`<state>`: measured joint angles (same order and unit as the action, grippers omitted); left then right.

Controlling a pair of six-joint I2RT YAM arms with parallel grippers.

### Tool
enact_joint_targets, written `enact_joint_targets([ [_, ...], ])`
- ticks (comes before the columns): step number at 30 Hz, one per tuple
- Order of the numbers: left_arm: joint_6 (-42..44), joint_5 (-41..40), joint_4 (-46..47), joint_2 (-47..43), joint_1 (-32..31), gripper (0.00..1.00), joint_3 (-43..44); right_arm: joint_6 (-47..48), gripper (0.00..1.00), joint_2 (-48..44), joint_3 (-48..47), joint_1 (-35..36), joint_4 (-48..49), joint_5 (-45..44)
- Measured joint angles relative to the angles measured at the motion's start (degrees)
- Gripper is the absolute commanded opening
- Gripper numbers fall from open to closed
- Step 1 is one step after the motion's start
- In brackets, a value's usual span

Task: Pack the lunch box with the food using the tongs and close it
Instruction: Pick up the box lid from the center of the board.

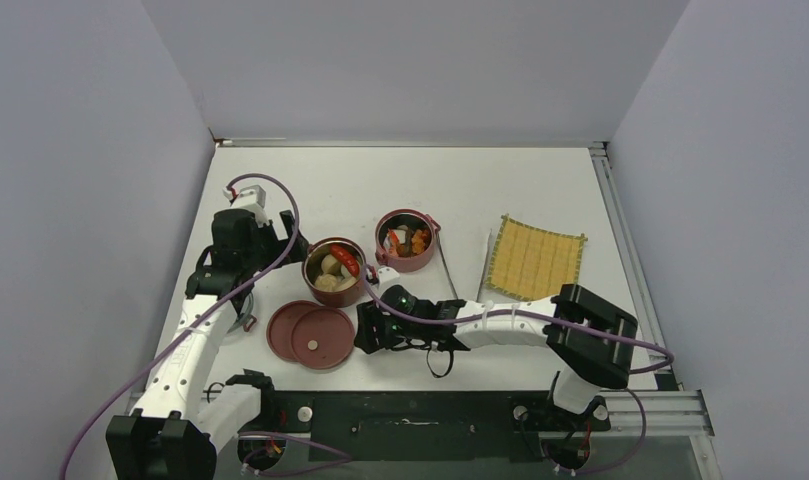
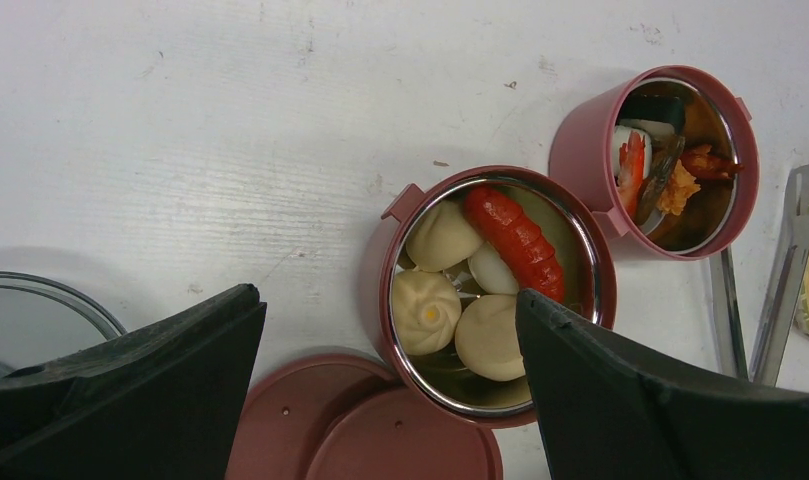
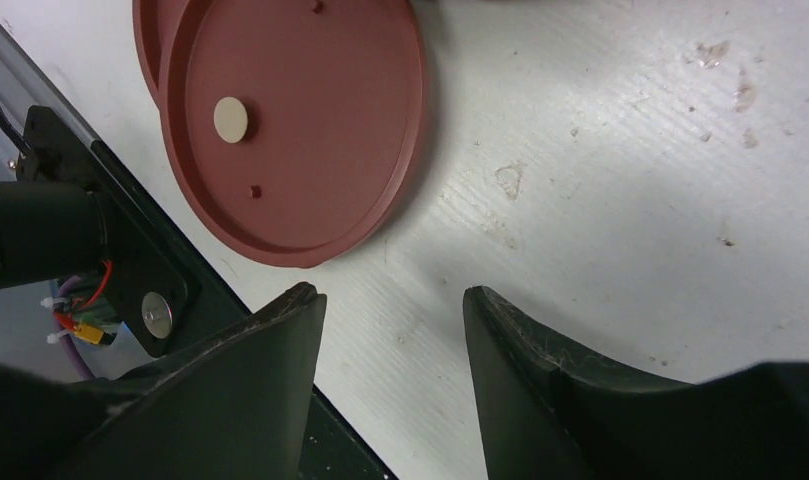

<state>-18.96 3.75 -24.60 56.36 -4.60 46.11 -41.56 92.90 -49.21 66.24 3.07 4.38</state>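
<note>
The lunch box stands as two open dark-red bowls. The near bowl [image 1: 333, 272] [image 2: 592, 270] holds cream dumplings [image 2: 427, 310] and a red sausage [image 2: 515, 240]. The far bowl [image 1: 407, 240] [image 2: 590, 160] holds mixed orange and red bits. Two flat lids [image 1: 313, 335] [image 3: 300, 120] lie overlapped on the table. The tongs [image 1: 447, 268] [image 2: 770, 300] lie beside the far bowl, with no gripper on them. My left gripper [image 2: 390, 293] hangs open above the near bowl's left side. Just right of the lids, my right gripper [image 1: 368, 330] [image 3: 390, 291] is open over bare table and holds nothing.
A yellow woven mat [image 1: 535, 258] lies right of the tongs. A round grey rim [image 2: 40, 310] shows at the left edge of the left wrist view. The table's black front rail [image 3: 150, 290] runs close under the right gripper.
</note>
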Motion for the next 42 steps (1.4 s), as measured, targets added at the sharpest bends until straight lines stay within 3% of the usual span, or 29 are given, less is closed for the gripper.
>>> enact_joint_targets([
  [13,-0.11,0.9,-0.02,0.02,0.0,0.96,0.0,-9.49,0.4,7.61,-1.49,0.2,5.97,1.07],
  [29,-0.15,2.01,0.0,0.0,0.0,0.96,0.0,-20.92,0.33,13.27,-2.64,0.17,11.58,1.88],
  [34,-0.17,2.34,0.0,0.0,0.0,0.96,0.0,-23.37,0.2,13.49,-2.67,0.17,11.1,1.36],
  [42,-0.24,2.91,0.0,0.0,0.0,0.96,0.0,-25.49,0.13,12.48,-2.64,0.2,7.56,-1.6],
])
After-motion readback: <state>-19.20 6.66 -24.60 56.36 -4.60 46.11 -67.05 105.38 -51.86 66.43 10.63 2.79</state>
